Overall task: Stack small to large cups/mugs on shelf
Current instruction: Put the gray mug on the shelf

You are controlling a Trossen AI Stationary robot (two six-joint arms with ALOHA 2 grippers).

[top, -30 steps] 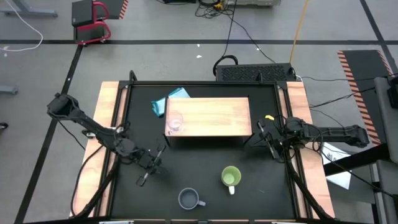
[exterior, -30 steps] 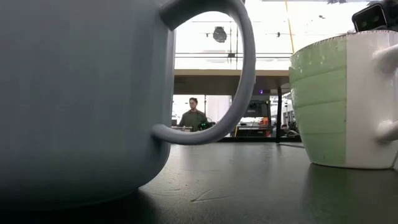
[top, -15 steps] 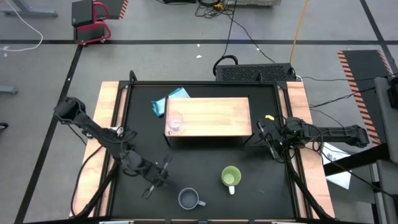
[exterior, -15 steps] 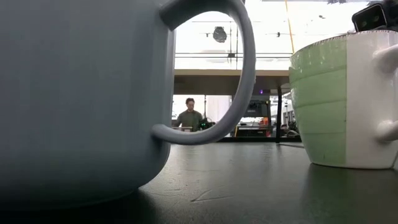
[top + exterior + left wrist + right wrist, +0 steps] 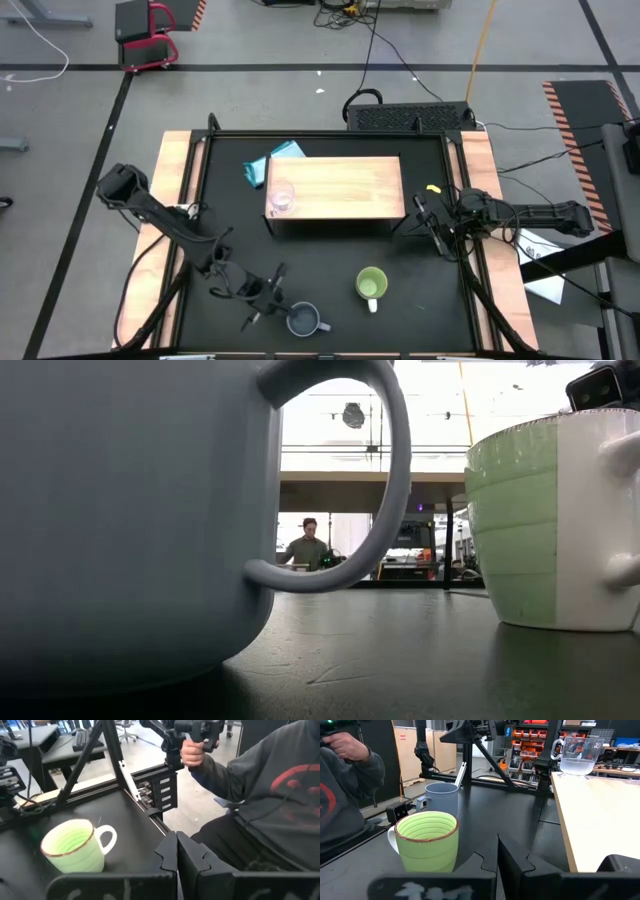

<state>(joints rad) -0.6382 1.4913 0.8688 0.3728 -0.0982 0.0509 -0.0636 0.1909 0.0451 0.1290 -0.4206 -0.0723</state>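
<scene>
My left gripper [image 5: 262, 305] now closer to the grey-blue mug [image 5: 303, 319], fingers shut, empty, right gripper [image 5: 432, 226] closed beside the shelf [image 5: 345, 186], glass cup [image 5: 281, 197] on it, person's hand [image 5: 192, 753] only in wrist view

Left pincer [image 5: 266, 300] closed, high, right pincer [image 5: 432, 228] closed, waiting
</scene>
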